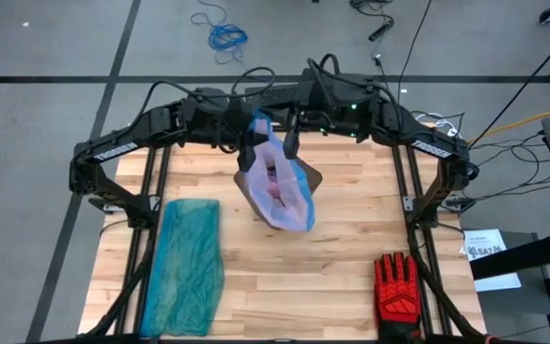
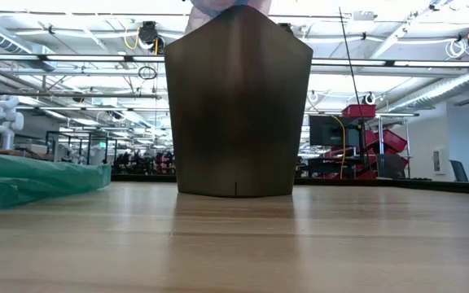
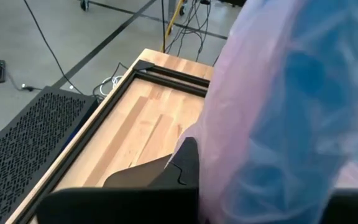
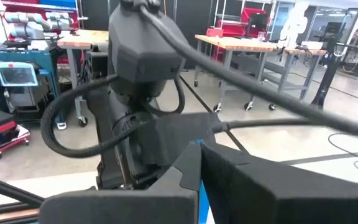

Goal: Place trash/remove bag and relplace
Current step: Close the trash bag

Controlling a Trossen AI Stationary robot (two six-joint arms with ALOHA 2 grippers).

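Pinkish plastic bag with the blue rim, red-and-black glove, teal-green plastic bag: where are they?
pinkish translucent plastic bag [image 1: 285, 196]: high view, its bulging side.
red-and-black work glove [image 1: 396, 291]: high view, its palm.
teal-green plastic bag [image 1: 189, 263]: high view, its flat middle.

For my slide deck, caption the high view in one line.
Both claws, left and right, lift the pink bag from the brown bin.

A pale wooden worktop [image 1: 351, 239] stands on a grey concrete floor [image 1: 36, 57] crossed by dark tape lines, with a coiled blue cable [image 1: 225, 36] lying loose. Beyond it, a bright open workshop stretches away: ceiling strip lights [image 2: 55, 57], wheeled workbenches [image 4: 253, 46], and red tool carts [image 2: 369, 138].
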